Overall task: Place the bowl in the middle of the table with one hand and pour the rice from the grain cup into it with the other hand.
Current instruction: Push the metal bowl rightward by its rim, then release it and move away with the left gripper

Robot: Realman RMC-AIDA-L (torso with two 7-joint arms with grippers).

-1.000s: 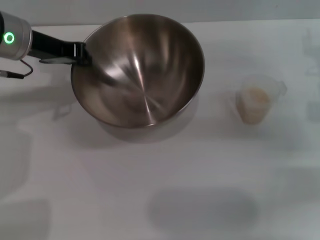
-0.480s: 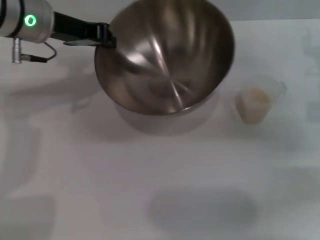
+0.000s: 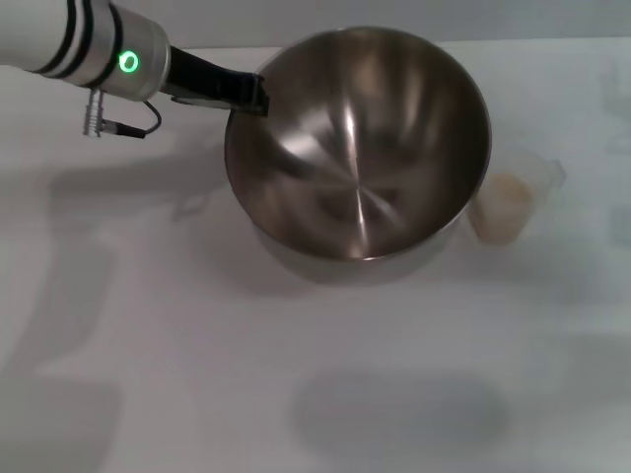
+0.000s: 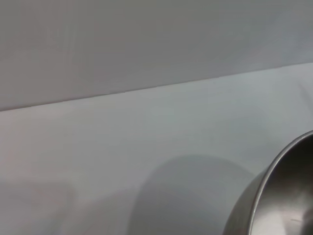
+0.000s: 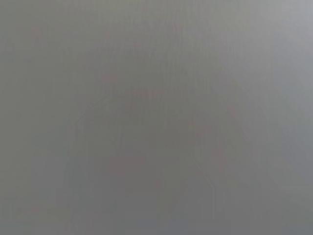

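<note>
Left hand (image 3: pixel 251 96): reaching in from the far left of the head view, closed on the bowl's far-left rim; green ring lit on the arm behind it.
Bowl (image 3: pixel 357 148): held by that rim, tilted, inside turned towards the camera; shiny and empty; shadow beneath on the table, contact with the surface cannot be told. Part of rim and outer wall also in the left wrist view (image 4: pixel 274 196).
Cup (image 3: pixel 511 202): upright on the table, just right of the bowl, partly overlapped by the bowl's edge.
Rice (image 3: pixel 505 200): pale mass inside the cup.
Table (image 3: pixel 197 374): white, carrying the cup.
Right hand: not in view; right wrist view plain grey only.
</note>
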